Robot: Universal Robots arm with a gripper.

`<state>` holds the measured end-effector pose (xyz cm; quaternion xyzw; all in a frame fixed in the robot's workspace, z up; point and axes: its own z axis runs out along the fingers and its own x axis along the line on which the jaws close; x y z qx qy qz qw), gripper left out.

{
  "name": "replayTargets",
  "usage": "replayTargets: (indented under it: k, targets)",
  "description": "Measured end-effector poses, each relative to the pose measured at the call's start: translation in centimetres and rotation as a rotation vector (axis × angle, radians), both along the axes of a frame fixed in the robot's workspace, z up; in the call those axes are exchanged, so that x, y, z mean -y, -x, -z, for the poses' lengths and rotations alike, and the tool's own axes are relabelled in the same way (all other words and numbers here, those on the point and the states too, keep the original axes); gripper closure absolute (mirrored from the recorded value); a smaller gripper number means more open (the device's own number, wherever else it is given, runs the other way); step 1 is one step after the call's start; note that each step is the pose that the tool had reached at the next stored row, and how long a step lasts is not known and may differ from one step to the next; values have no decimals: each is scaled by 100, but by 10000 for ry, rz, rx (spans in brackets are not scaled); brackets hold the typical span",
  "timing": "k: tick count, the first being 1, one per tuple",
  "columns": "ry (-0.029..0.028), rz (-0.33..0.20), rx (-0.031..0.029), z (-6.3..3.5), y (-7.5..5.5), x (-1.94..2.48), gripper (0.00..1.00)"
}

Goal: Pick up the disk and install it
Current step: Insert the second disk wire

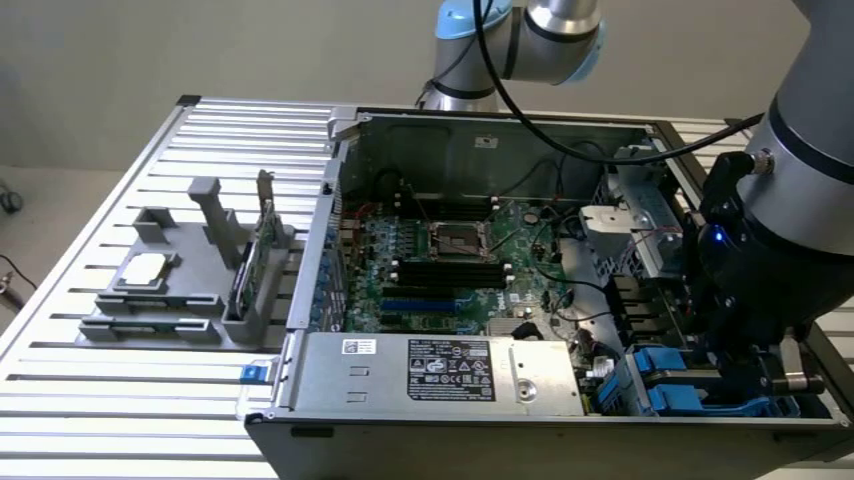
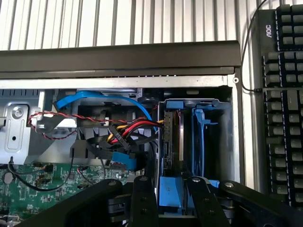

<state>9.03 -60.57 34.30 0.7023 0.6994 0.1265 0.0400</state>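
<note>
The gripper [image 2: 171,198] is down inside the open computer case [image 1: 467,125], at the drive cage [image 2: 226,142] in the corner on the exterior view's right. Its black fingers [image 2: 144,201] are part open around the blue carrier tab of the disk [image 2: 171,137], which stands on edge in a cage slot, beside an empty blue carrier [image 2: 201,142]. Red, yellow and blue cables [image 2: 128,130] run just alongside.

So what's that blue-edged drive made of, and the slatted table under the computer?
The disk looks like a dark metal body in a blue plastic carrier; the blue is glossy and moulded-looking, though the body sits edge-on in its bay, so that is a guess. The table looks like bare aluminium: pale silver, ribbed slats with a dull sheen.
</note>
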Motion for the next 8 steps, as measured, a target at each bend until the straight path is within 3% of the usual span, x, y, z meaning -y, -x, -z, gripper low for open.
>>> replayTargets:
  k: [8]
  targets:
    - [-4,-1,0,-257,25,3,68]
